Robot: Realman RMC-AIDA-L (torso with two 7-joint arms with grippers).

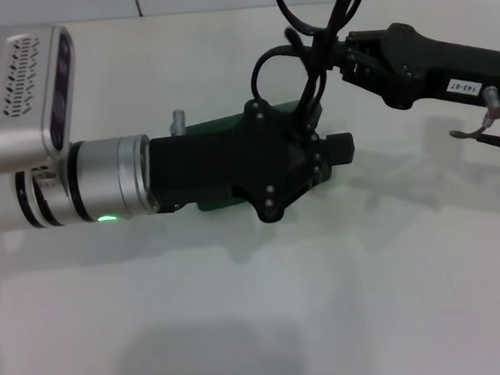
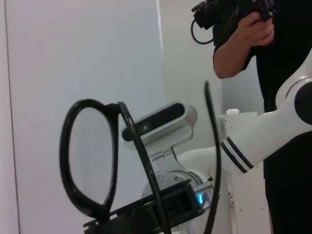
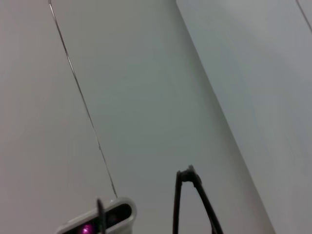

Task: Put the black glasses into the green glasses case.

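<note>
Thin black-framed glasses (image 1: 308,29) pinched shut in the right gripper (image 1: 348,60), raised above the dark green felt-covered hard case (image 1: 220,129) — apparently held clear for lowering in. A lens standing upright, slim temple arm running down from its top hinge, long axis near vertical. Left gripper (image 1: 329,152) over the case, raised clear of it — jaw state impossible to tell.

My left arm (image 1: 96,190) ends in a ribbed silver wrist with black rings and a small green light, a silver camera housing (image 1: 24,92) above it at upper left. The left gripper (image 1: 337,147) is matte black with small screws. The right gripper (image 1: 344,56) is black, bearing a white label.
</note>
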